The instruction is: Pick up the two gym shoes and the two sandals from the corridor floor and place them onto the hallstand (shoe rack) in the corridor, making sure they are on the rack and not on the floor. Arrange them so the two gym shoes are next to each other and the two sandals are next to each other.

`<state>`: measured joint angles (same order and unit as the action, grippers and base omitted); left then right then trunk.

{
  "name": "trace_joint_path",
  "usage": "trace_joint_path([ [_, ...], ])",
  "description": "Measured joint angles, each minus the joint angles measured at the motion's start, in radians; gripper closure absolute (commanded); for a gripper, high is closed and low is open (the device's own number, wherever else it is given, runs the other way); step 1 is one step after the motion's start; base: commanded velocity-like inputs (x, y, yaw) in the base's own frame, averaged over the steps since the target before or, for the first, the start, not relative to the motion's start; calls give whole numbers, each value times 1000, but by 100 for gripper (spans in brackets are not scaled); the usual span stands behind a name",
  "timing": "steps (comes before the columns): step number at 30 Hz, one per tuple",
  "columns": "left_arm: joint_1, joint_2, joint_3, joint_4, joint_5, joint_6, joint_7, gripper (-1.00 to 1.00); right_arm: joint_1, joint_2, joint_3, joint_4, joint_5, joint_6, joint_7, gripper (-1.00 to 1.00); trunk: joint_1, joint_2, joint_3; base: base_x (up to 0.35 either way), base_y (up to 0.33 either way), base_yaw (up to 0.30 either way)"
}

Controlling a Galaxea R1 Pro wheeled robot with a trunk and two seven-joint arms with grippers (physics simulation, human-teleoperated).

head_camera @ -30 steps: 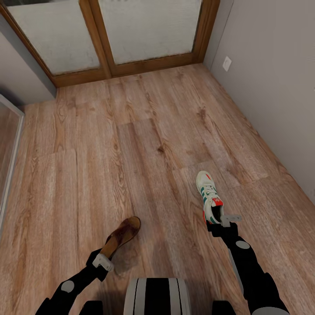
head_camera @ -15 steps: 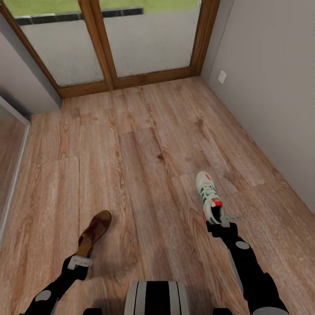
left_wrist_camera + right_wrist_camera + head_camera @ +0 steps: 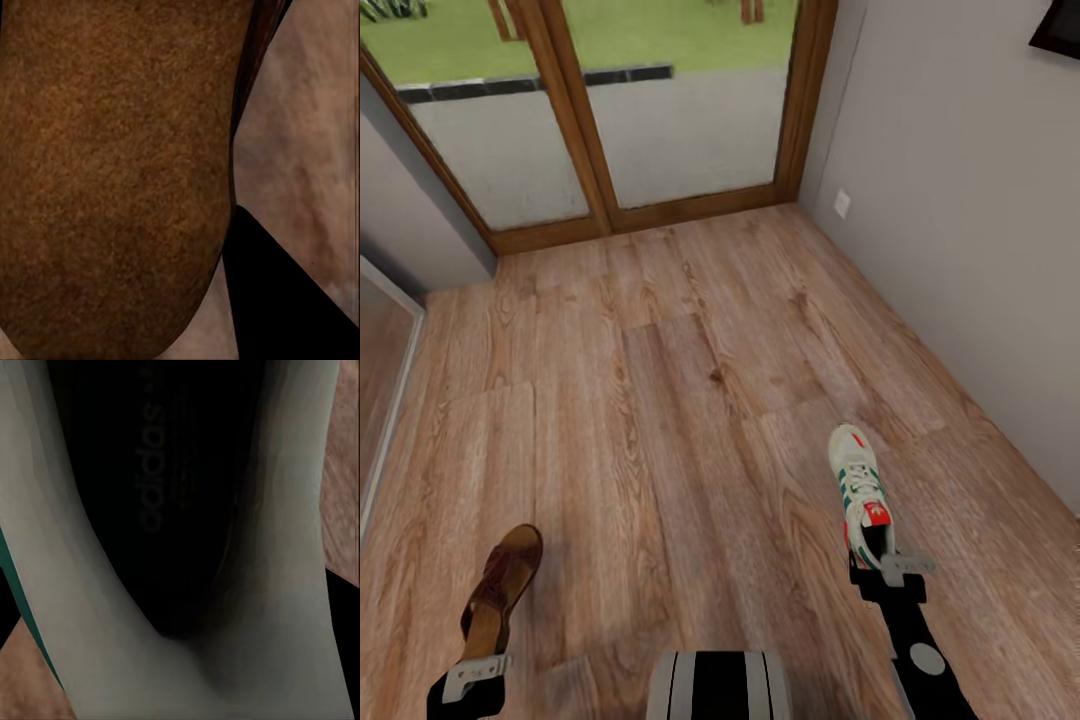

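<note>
With the glass door (image 3: 610,120) straight ahead, each shoe points toward it: the left gripper (image 3: 475,675) grasps a sandal (image 3: 500,590) by its heel, the right gripper (image 3: 895,570) a sneaker (image 3: 860,490) likewise.

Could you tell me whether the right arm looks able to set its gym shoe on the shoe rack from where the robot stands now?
Probably not yet. The right gripper holds the gym shoe by its heel over the corridor floor, with glass doors and a wall ahead, so the base likely must turn first.
</note>
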<state>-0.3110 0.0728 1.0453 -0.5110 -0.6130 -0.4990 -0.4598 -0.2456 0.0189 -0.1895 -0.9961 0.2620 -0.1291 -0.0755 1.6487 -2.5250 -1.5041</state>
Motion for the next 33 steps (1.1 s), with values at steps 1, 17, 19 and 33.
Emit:
trace_joint_path([
  [1, 6, -1, 2, 0, 7, -4, -1, 100, 16, 0, 0, 18, -1, -37, -5, 100, 0, 0, 5, 0, 0, -214],
  [17, 49, -32, 6, 1, 33, -80, 7, 100, 90, -1, -1, 352, -2, -367, -12, 100, -8, 4, 86, 0, 0, -221],
  [19, 56, -33, 6, 1, 40, -105, 9, 100, 91, -1, -1, 387, -2, -408, -12, 100, -9, 4, 96, 0, 0, -223],
  [33, 65, -33, 6, 55, 88, -141, 10, 100, 91, 0, 0, 477, -2, -457, -14, 100, -15, 8, 167, 0, 0, -223],
])
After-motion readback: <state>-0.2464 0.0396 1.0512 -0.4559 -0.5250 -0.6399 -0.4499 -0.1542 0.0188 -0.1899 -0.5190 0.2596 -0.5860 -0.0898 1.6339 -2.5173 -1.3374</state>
